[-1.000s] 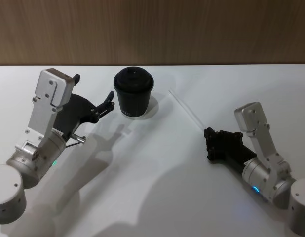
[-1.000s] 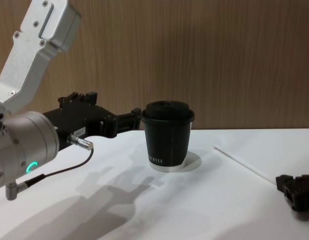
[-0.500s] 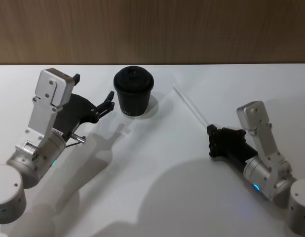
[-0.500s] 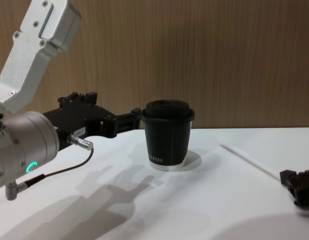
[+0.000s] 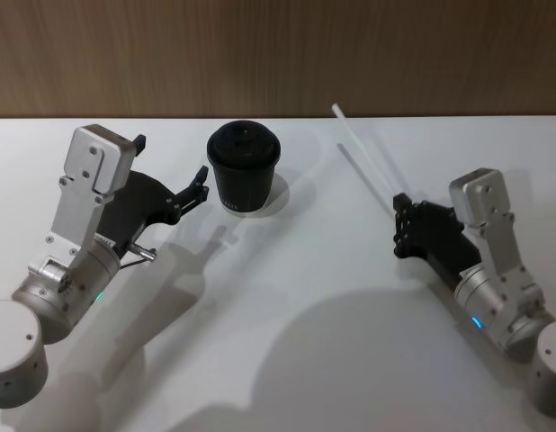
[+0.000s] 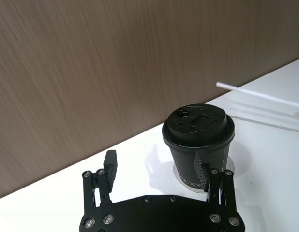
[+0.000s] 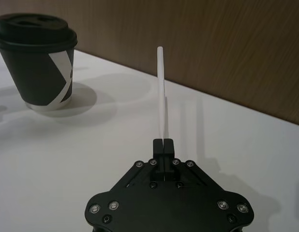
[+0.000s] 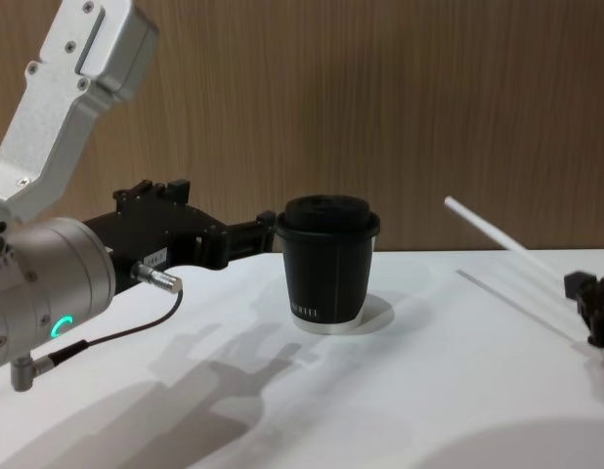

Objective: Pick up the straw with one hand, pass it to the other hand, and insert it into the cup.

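Straw [image 7: 162, 92]: light, slick plastic tube, probably stiff enough to hold its line but easily crushed. Its near end is pinched between the closed fingers of the right gripper [image 7: 163, 142], clear of the table [image 5: 287, 297], right of the cup [image 5: 244, 171]. Left gripper [image 6: 155, 166]: fingers spread, just left of the cup. Suggested hold for it: mid-length, gently.
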{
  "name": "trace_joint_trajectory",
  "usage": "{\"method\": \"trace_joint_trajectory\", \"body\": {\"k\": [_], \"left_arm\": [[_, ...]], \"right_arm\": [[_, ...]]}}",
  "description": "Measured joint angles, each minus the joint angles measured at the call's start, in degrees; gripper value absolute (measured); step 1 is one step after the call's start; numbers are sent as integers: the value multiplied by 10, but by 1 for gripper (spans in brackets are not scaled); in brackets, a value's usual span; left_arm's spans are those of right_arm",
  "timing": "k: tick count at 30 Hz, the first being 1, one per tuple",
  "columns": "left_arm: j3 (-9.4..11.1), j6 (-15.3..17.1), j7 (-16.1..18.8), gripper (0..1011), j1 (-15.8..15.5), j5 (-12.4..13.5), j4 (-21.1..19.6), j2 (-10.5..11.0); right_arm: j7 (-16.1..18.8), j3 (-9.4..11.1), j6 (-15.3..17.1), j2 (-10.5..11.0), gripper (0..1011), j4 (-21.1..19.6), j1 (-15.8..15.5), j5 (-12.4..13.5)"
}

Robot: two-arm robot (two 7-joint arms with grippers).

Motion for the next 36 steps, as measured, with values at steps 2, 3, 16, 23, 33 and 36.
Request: {"method": "trace_joint_trajectory", "body": {"k": [2, 3, 16, 23, 33, 36], "left_arm": [[0, 0, 0, 1002, 0, 0, 0, 0], [0, 0, 0, 1002, 0, 0, 0, 0], [0, 0, 0, 1003, 0, 0, 0, 0], [0, 0, 0, 1003, 0, 0, 0, 0], [0, 0, 0, 1003, 0, 0, 0, 0], [0, 0, 0, 1003, 0, 0, 0, 0]], "right_arm": [[-2, 1, -12, 1, 6, 1, 1, -4], [-2, 2, -18, 1, 6, 1, 2, -6], [10, 11, -134, 15, 6, 8, 16, -30], [28, 12, -195, 23, 6, 14, 26, -33], [75, 8, -292, 35, 6, 28, 48, -17], [87, 7, -313, 38, 6, 31, 54, -12]]}}
